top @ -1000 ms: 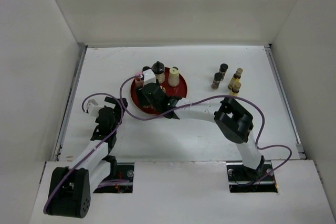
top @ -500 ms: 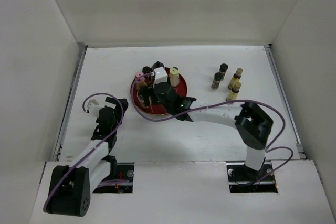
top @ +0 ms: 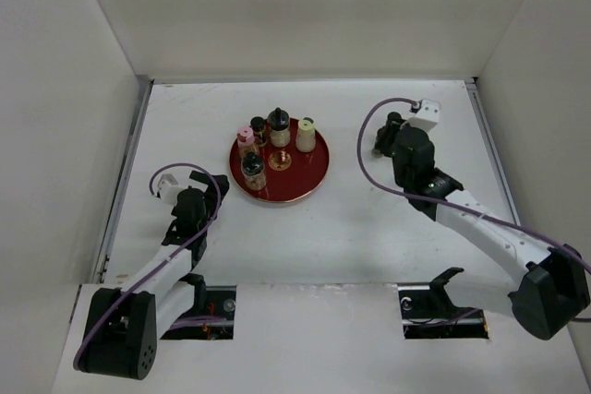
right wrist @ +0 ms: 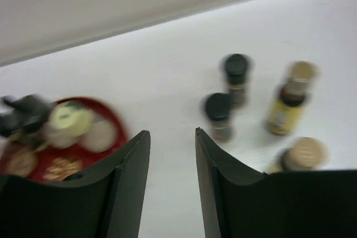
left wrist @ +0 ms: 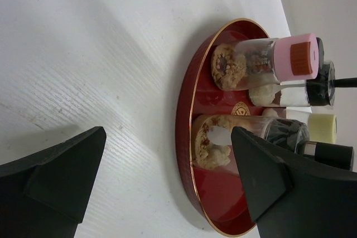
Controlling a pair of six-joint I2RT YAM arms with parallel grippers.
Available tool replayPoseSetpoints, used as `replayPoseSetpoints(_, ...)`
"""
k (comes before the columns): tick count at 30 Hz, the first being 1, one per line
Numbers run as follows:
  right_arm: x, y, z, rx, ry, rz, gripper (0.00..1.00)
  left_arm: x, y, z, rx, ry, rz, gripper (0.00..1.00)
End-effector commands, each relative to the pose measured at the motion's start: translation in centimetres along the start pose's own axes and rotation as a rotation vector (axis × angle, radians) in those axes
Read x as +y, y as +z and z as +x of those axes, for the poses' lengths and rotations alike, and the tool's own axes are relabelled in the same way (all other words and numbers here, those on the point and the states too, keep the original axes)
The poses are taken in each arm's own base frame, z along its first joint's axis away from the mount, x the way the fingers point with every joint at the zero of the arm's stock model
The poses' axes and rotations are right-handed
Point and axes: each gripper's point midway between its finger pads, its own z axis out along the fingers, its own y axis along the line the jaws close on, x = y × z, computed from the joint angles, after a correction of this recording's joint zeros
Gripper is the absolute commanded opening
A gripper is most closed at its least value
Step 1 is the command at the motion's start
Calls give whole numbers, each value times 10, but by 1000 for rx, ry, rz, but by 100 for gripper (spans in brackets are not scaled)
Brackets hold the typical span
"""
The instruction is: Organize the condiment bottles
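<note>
The red tray (top: pixel 312 173) holds several condiment bottles: a pink-capped jar (top: pixel 246 138), a black-capped jar (top: pixel 253 171) at its near left, a black-topped bottle (top: pixel 279 125) and a cream-capped one (top: pixel 306 133). My left gripper (top: pixel 198 184) is open and empty, left of the tray. Its wrist view shows the tray rim (left wrist: pixel 184 110), the pink-capped jar (left wrist: pixel 262 59) and the black-capped jar (left wrist: pixel 251 137). My right gripper (top: pixel 391 141) is open and empty, over the right-hand group. Its blurred wrist view (right wrist: pixel 172 135) shows two black-capped bottles (right wrist: pixel 218 115) (right wrist: pixel 236 77) and two tan-capped yellow ones (right wrist: pixel 290 100) (right wrist: pixel 300 154) ahead.
White walls close in the table (top: pixel 305 228) on the left, back and right. A purple cable (top: pixel 369 149) loops from the right wrist. In the top view the right arm hides most of the right-hand bottles.
My right arm has drawn back from the tray and swung right to the loose bottles, leaving a black-capped jar on the tray's near left. The left arm has barely moved.
</note>
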Motion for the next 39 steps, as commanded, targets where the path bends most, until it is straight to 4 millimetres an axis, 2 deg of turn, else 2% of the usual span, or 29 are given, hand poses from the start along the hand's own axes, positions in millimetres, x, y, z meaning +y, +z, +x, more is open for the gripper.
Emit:
replayPoseSetpoints(1,-69,0,12,22,-58,255,53,-23,1,-10,-31,-6,69,100)
replayPoseSetpoints(4,-97,2,13,30,-77,342,68,-21,2,-9,-35,-2,60,100)
replayPoseSetpoints(12,-122,16,20,70,-81,400,70,-20,3,-6,-24,4,58,100)
replayPoseSetpoints(21,-124,29,39,137,-75,381,59,-22,3,-5,-15,5,63,100)
replayPoseSetpoints(26,-125,36,41,152,-76,386,50,-21,3,-5,-21,5,62,100)
replayPoseSetpoints(29,-125,37,43,154,-78,389,41,-24,2,-5,-15,3,73,100)
replayPoseSetpoints(31,-126,36,40,145,-78,400,36,-24,1,-8,-28,0,76,100)
replayPoseSetpoints(34,-123,26,19,86,-67,400,34,-23,2,-7,-27,4,72,100)
replayPoseSetpoints(39,-89,0,-17,19,-62,303,33,-24,2,-7,-30,5,71,100)
